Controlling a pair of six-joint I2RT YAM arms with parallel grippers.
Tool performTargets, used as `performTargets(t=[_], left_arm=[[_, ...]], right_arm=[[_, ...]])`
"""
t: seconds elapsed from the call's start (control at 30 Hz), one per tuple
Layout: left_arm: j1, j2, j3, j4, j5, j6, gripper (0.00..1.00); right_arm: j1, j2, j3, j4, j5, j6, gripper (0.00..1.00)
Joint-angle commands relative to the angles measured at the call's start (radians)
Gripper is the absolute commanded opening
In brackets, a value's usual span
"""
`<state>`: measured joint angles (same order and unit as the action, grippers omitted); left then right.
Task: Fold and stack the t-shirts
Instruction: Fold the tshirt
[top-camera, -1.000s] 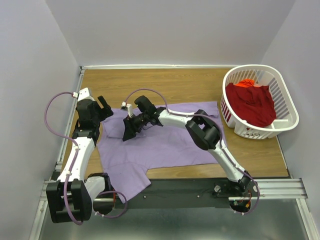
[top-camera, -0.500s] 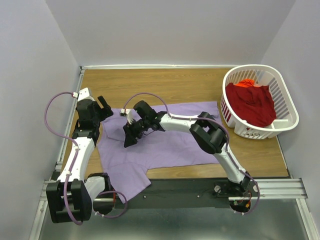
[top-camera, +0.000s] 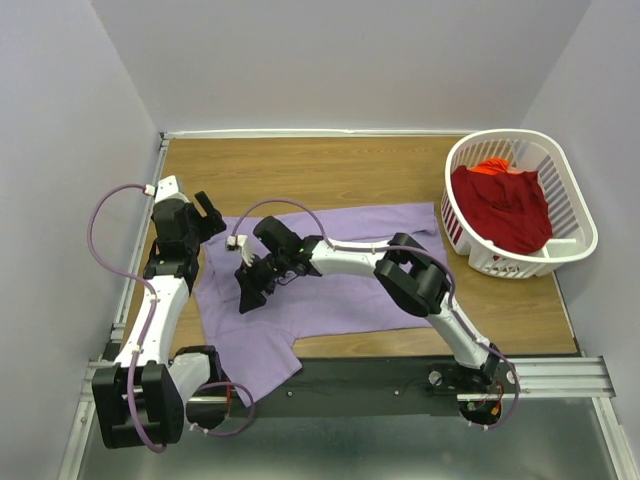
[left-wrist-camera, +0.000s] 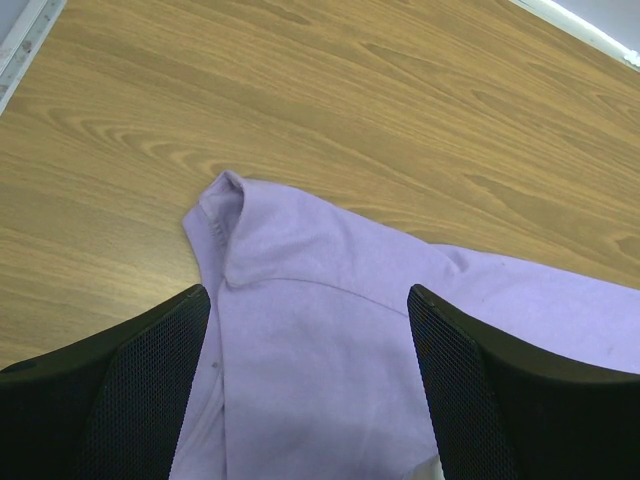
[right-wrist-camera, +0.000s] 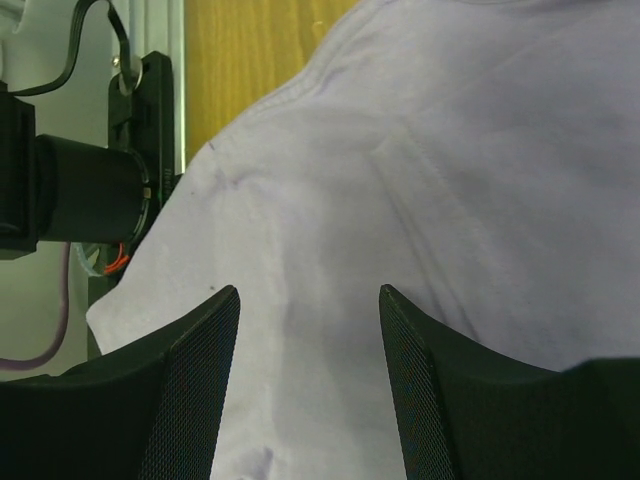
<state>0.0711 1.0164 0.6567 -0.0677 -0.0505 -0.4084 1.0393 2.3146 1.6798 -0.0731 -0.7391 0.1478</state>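
A lavender t-shirt (top-camera: 340, 280) lies spread on the wooden table, its lower left part hanging over the near edge. It also shows in the left wrist view (left-wrist-camera: 330, 330) and the right wrist view (right-wrist-camera: 400, 170). My left gripper (top-camera: 210, 215) is open and empty over the shirt's far left corner. My right gripper (top-camera: 250, 290) is open and empty, low over the shirt's left part. A deep red t-shirt (top-camera: 505, 210) lies crumpled in the basket.
A white slatted laundry basket (top-camera: 575, 215) stands at the far right of the table. Bare wood (top-camera: 320, 170) lies behind the lavender shirt. Walls close the left, back and right sides. The left arm's base shows in the right wrist view (right-wrist-camera: 80, 190).
My right gripper has moved toward the near edge over the lavender shirt. The left arm has not moved.
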Motion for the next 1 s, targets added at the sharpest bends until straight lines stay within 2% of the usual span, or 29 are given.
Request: performTargets(t=[0.0, 0.13, 0.23, 0.37, 0.47, 0.7, 0.97], left_arm=[[0.007, -0.027, -0.019, 0.026, 0.017, 0.014, 0.88], [0.007, -0.024, -0.022, 0.028, 0.018, 0.011, 0.88], [0.007, 0.000, -0.029, 0.031, 0.008, -0.001, 0.83], [0.007, 0.086, -0.009, 0.023, 0.000, -0.015, 0.77], [0.035, 0.221, 0.033, 0.028, 0.006, -0.041, 0.75], [0.102, 0.479, 0.164, 0.063, 0.083, -0.063, 0.72], [0.102, 0.636, 0.282, 0.071, 0.072, -0.038, 0.61]], right_arm=[[0.021, 0.005, -0.005, -0.007, 0.035, -0.014, 0.65], [0.021, -0.089, -0.052, -0.005, 0.125, -0.030, 0.65], [0.005, -0.186, -0.123, -0.010, 0.266, -0.031, 0.65], [-0.092, -0.317, -0.248, -0.013, 0.394, -0.010, 0.65], [-0.177, -0.418, -0.379, -0.014, 0.453, -0.001, 0.65], [-0.294, -0.569, -0.511, -0.014, 0.537, -0.042, 0.65], [-0.358, -0.607, -0.552, -0.016, 0.552, -0.076, 0.65]])
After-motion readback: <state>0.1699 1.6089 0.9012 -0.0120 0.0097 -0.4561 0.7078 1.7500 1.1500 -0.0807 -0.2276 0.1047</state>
